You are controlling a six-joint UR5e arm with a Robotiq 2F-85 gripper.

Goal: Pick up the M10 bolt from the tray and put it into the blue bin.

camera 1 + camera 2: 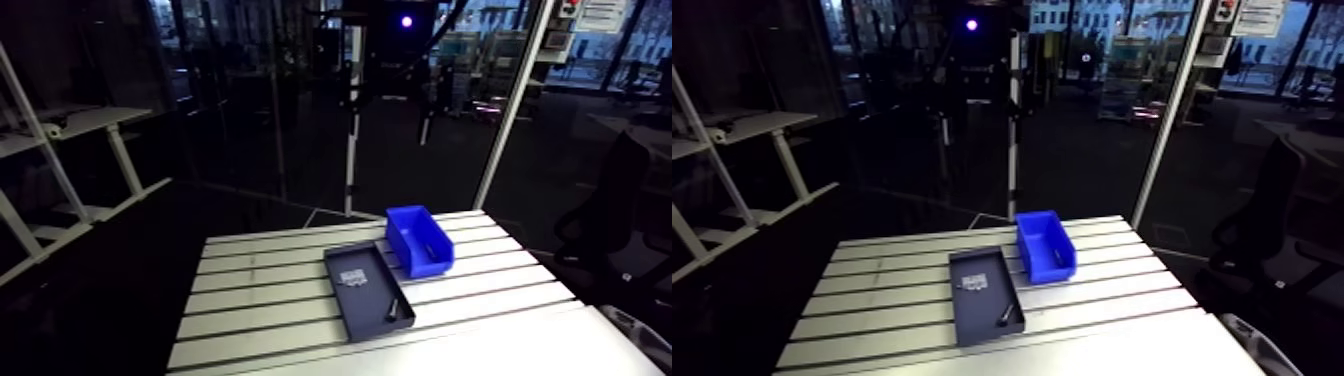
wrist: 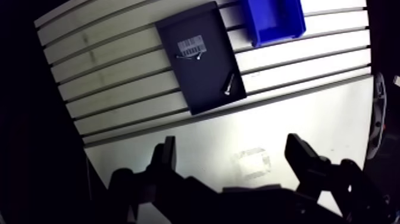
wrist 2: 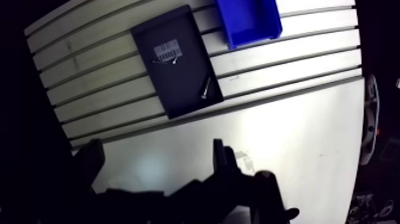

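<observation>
Progress: none of the task's steps was done. On the slotted worktop [image 1: 260, 300], taken from left to right in the arm view, I found the dark tray [image 1: 352, 300] first. It carried a pale label [image 1: 352, 276] near its middle. A small bright piece lay at the label's edge, too small to identify.

The M10 bolt [image 1: 392, 308] lay flat on the tray floor near the right-hand corner closest to me, close to the tray's long right wall. It was not gripped and not lifted.

The blue bin [image 1: 425, 267] stood just beside the tray's far right corner. Whether the two touched I could not tell. A thin dark streak showed inside the bin, and I could not say whether it was an object or a shadow.

In the wrist view my hand [image 2: 232, 156] hung high over the plain near part of the worktop, well apart from the tray. Its fingers [image 2: 167, 156] were spread wide with nothing between them.

Remaining, in my judgement: the approach, the descent, the grasp, the carry to the bin and the release.

Orientation: the bolt's long axis ran diagonally to the tray's long sides. Its brighter end pointed towards the tray's near short edge, on my side. I took that end for the head but could not confirm it.
</observation>
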